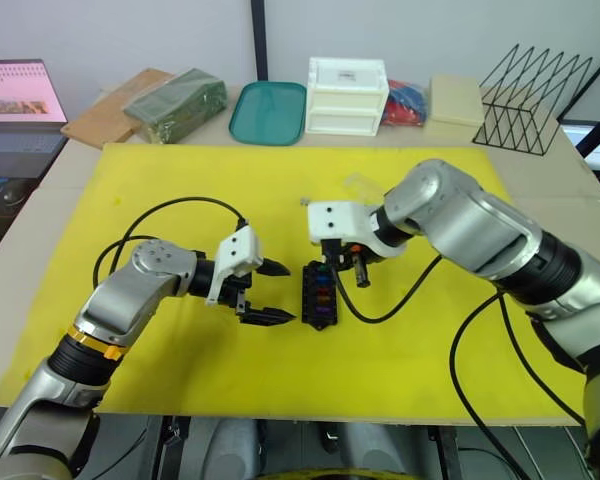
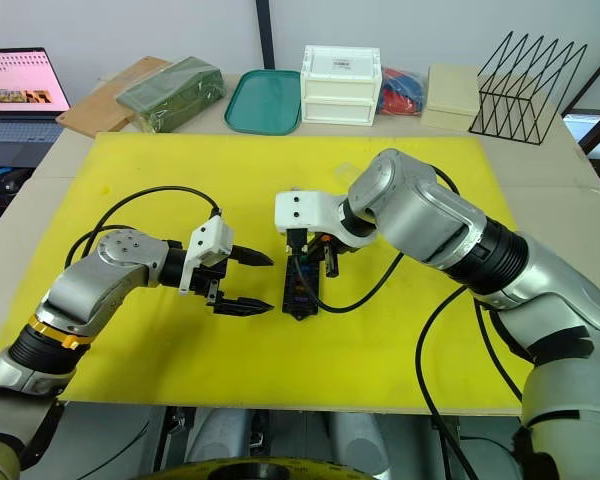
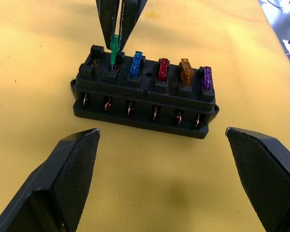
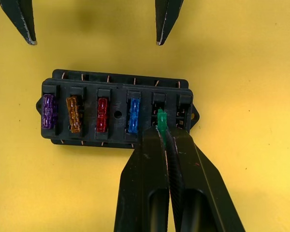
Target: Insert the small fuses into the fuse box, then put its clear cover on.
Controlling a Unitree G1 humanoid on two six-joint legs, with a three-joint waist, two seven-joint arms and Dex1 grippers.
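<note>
- Yellow mat (image 1: 230,180) covers most of a pale desk (image 1: 40,215); a grey wall stands behind the desk's far edge.
- Along the far edge, from left to right, stand an open laptop (image 1: 18,105), a flat brown board (image 1: 110,105), a green wrapped block (image 1: 177,103), a teal oval tray (image 1: 268,112), a white two-drawer plastic box (image 1: 347,95), a red and blue bundle (image 1: 405,103), a cream box (image 1: 456,100) and a black wire rack (image 1: 533,98).
- One small black rectangular fuse box (image 1: 319,294) sits near the middle of the mat, between the two arms.
- Four small fuses stand seated in its row of six slots: purple (image 4: 48,111), orange (image 4: 74,114), red (image 4: 102,114) and blue (image 4: 134,115).
- A fifth, the green fuse (image 4: 161,120), is pinched upright between the right gripper (image 4: 164,140) fingers, which are closed narrowly on it, its lower end at the fifth slot.
- One slot at the end of the row, beside the green fuse, is bare.
- One clear plastic cover (image 1: 364,186) lies on the mat just beyond the right forearm, far of the fuse box.
- The left gripper (image 1: 271,292) hovers just left of the fuse box, its fingers (image 3: 70,179) spread wide and holding nothing, apart from the box.
- Black cables loop over the mat beside each arm.
</note>
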